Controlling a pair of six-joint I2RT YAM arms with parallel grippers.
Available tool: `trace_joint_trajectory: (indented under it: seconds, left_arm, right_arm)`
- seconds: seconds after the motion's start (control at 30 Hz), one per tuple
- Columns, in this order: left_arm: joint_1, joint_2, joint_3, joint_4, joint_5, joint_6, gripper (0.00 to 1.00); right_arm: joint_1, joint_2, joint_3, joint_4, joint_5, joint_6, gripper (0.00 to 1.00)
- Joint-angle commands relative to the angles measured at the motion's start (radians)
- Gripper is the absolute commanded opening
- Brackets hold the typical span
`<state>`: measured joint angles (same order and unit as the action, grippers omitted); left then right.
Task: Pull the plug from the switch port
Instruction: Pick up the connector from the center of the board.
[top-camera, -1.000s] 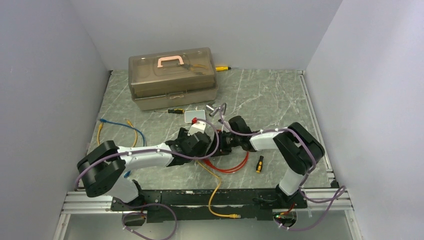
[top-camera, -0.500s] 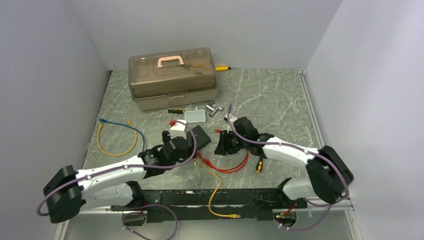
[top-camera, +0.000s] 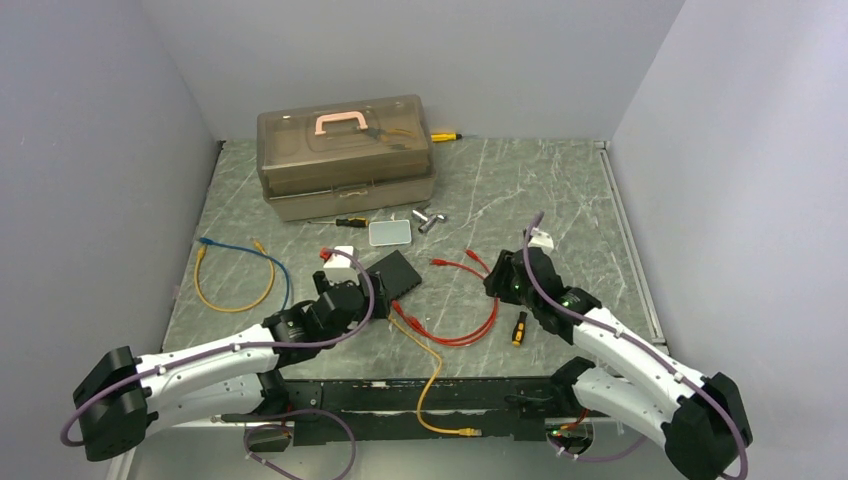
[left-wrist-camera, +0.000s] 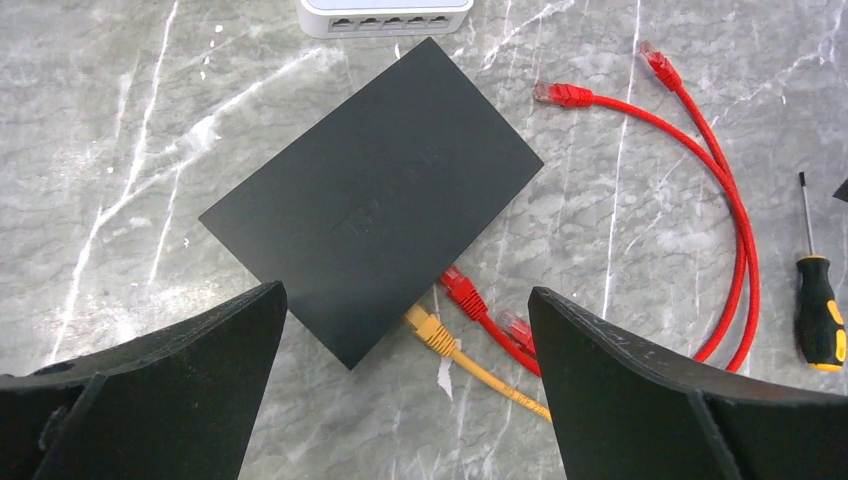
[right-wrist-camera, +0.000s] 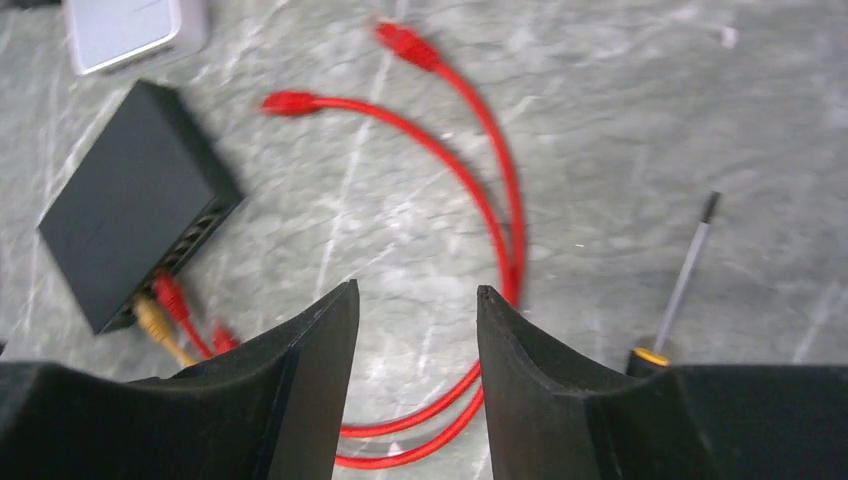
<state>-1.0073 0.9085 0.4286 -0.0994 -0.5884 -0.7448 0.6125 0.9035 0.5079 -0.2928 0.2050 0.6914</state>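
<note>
The black switch (top-camera: 395, 272) lies flat mid-table, its socket row facing the near right. In the left wrist view a yellow plug (left-wrist-camera: 430, 330) and a red plug (left-wrist-camera: 462, 293) sit at the edge of the switch (left-wrist-camera: 375, 200). A third red plug (left-wrist-camera: 515, 328) lies loose beside them. My left gripper (top-camera: 362, 290) is open and empty, just near-left of the switch, its jaws (left-wrist-camera: 405, 290) spread wide over the near corner. My right gripper (top-camera: 497, 280) is open and empty (right-wrist-camera: 417, 288), above the red cable loop (right-wrist-camera: 480, 200), well right of the switch (right-wrist-camera: 130, 205).
A brown toolbox (top-camera: 345, 155) stands at the back. A small silver-white box (top-camera: 390, 232), metal sockets (top-camera: 428, 218) and a thin screwdriver (top-camera: 345, 221) lie behind the switch. A stubby screwdriver (top-camera: 519, 328) lies near the red loop. Blue and yellow cables (top-camera: 235, 275) lie left.
The left gripper has mostly moved up, and the right has drawn back from the switch, to the right. The switch and the red cable ends are now uncovered.
</note>
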Motion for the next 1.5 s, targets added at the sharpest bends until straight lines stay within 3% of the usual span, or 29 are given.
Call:
trace_joint_trajectory:
  seconds: [0.0,0.33,0.7,0.83,1.07,1.27,1.47]
  left_arm:
    - [-0.002,0.036,0.004,0.076,0.015,-0.028,0.99]
    - [-0.001,0.059,-0.005,0.091,0.053,-0.047,0.99]
    - [-0.001,0.078,-0.003,0.092,0.059,-0.051,0.99]
    - [-0.001,0.077,-0.004,0.092,0.055,-0.050,0.99]
    - [-0.002,0.085,0.007,0.092,0.062,-0.042,0.99]
    - [-0.001,0.035,0.002,0.092,0.047,-0.030,0.99]
    - [0.011,-0.115,0.009,0.154,0.040,0.042,0.99]
  right_arm:
    - [-0.066,0.037,-0.022,-0.052,0.022,0.036,0.48]
    - [-0.083,0.148,-0.071,0.029,-0.064,0.019,0.41]
    - [-0.084,0.223,-0.103,0.099,-0.118,0.016,0.24]
    - [-0.083,0.186,-0.098,0.077,-0.104,0.016,0.11]
    - [-0.083,0.108,-0.060,0.003,-0.094,0.011,0.00]
    - [-0.083,-0.048,-0.016,0.010,-0.149,-0.004,0.00]
    - [-0.082,-0.126,0.189,-0.074,-0.126,-0.082,0.00]
